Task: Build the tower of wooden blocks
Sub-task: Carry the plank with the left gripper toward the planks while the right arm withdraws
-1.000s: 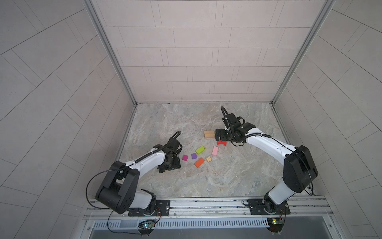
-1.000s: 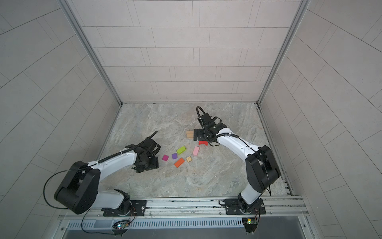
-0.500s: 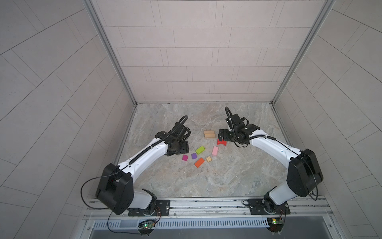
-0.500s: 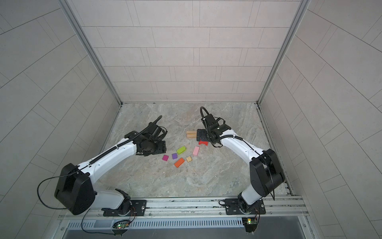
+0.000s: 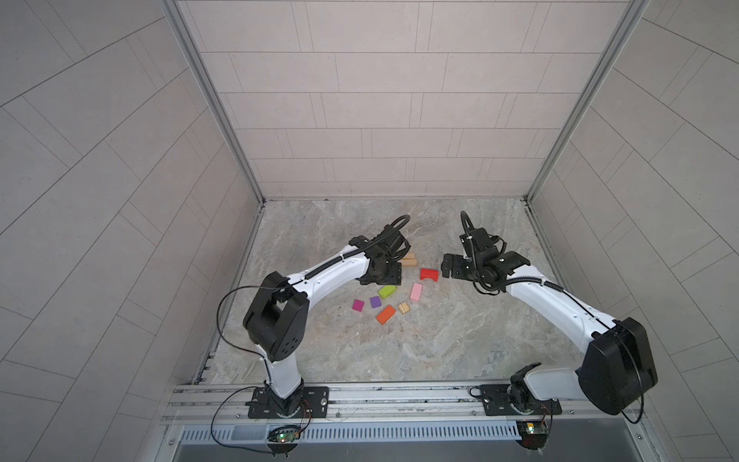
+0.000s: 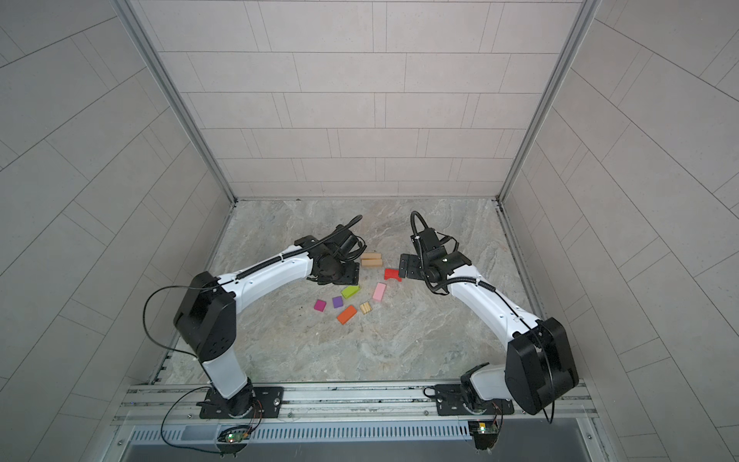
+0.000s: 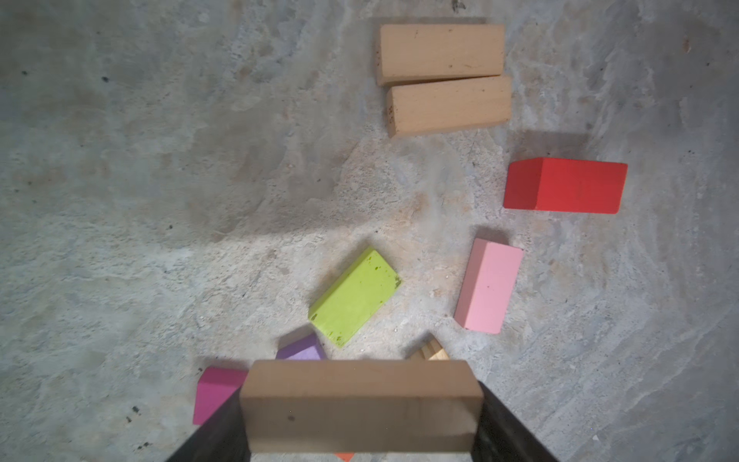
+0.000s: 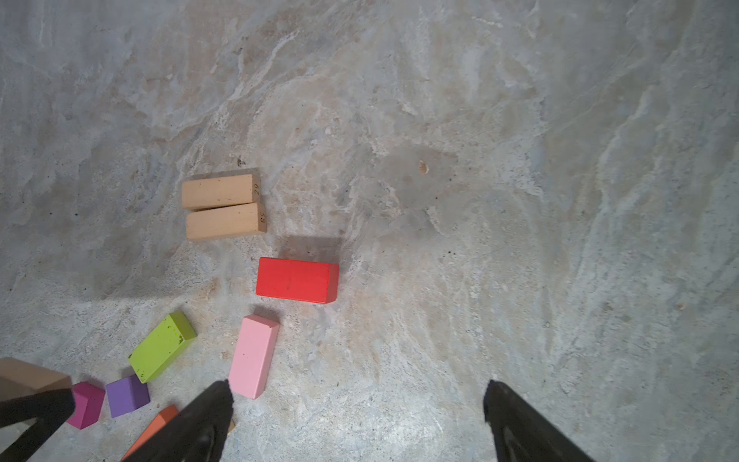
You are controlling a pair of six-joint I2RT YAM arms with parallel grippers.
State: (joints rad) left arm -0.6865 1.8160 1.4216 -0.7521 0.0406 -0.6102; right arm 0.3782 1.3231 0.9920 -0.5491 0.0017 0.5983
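Your left fingers clamped a tan bar over the counter; your right fingers stood spread wide, empty, near the red arch.

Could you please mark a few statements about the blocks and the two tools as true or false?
1. The left tool holds a tan bar. True.
2. The right tool grips the red block. False: it is open and empty; the red block lies on the table.
3. Two other bars lie side by side, touching. True.
4. The green block sits on the pink block. False: they lie apart on the table.
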